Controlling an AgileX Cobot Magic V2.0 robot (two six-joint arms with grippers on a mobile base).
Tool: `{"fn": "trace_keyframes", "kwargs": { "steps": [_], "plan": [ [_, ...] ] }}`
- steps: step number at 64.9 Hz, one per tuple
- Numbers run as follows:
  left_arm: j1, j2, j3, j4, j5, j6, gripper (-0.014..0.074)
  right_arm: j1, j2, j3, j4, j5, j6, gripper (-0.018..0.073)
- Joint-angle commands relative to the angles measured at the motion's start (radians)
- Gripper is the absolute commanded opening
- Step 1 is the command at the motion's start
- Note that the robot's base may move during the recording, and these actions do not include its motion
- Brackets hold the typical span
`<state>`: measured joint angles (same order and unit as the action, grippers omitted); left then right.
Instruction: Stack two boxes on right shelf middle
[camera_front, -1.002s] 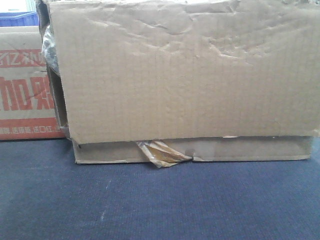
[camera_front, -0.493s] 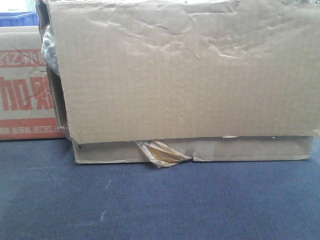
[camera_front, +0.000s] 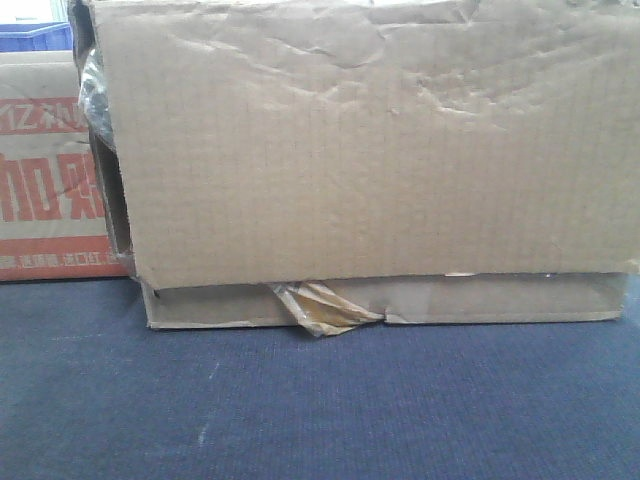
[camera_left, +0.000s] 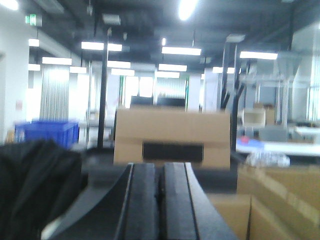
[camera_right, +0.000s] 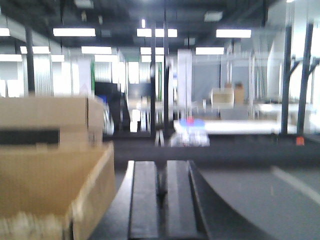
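Brown corrugated cardboard is filling the front view; the large box's wrinkled flap is hanging down over the front of its lower wall, whose torn yellowish tape (camera_front: 325, 307) is curling out at the seam between them; the box is resting on the dark blue-grey table top (camera_front: 320, 410), just in front of a red-printed box (camera_front: 50, 180) and a blue crate (camera_front: 35, 37). We are judging that the strip showing underneath is the lower wall of the same box; no steel shelf is showing in any view, so we are reckoning the box is not yet where it belongs. Our left gripper (camera_left: 160, 200) and right gripper (camera_right: 161, 200) are both pointing out across the hall, fingers pressed together on nothing, apparently kept clear of the cardboard.
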<state>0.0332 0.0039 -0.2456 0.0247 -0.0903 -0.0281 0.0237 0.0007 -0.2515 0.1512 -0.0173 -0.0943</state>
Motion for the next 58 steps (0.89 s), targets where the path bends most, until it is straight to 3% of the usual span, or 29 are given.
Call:
{"fn": "trace_keyframes", "kwargs": {
  "steps": [1, 10, 18, 22, 29, 37, 45, 58],
  "plan": [
    [0.004, 0.043, -0.158, 0.017, 0.081, 0.000, -0.0111, -0.005, 0.020, -0.135, 0.002, 0.050, -0.001, -0.0154],
    [0.004, 0.153, -0.389, 0.017, 0.199, 0.000, -0.0111, -0.003, 0.143, -0.335, -0.061, 0.190, -0.001, -0.0143],
    [0.004, 0.269, -0.543, 0.031, 0.356, 0.000, -0.0085, -0.003, 0.299, -0.489, -0.063, 0.223, -0.001, 0.0001],
    [0.003, 0.361, -0.623, 0.041, 0.488, 0.000, 0.0016, -0.003, 0.410, -0.569, -0.063, 0.229, -0.001, 0.0194],
    [-0.031, 0.428, -0.656, 0.050, 0.530, 0.000, 0.0205, -0.003, 0.526, -0.631, -0.081, 0.227, -0.001, 0.0404],
    [-0.081, 0.472, -0.656, 0.072, 0.549, 0.000, 0.0449, -0.003, 0.603, -0.646, -0.116, 0.205, -0.001, 0.0566],
    [-0.098, 0.529, -0.665, 0.074, 0.619, 0.000, 0.0608, -0.003, 0.656, -0.646, -0.116, 0.204, -0.001, 0.0568],
    [-0.098, 0.695, -0.785, 0.074, 0.797, 0.000, 0.0587, 0.000, 0.699, -0.646, -0.089, 0.263, -0.001, 0.0568]
  ]
}}
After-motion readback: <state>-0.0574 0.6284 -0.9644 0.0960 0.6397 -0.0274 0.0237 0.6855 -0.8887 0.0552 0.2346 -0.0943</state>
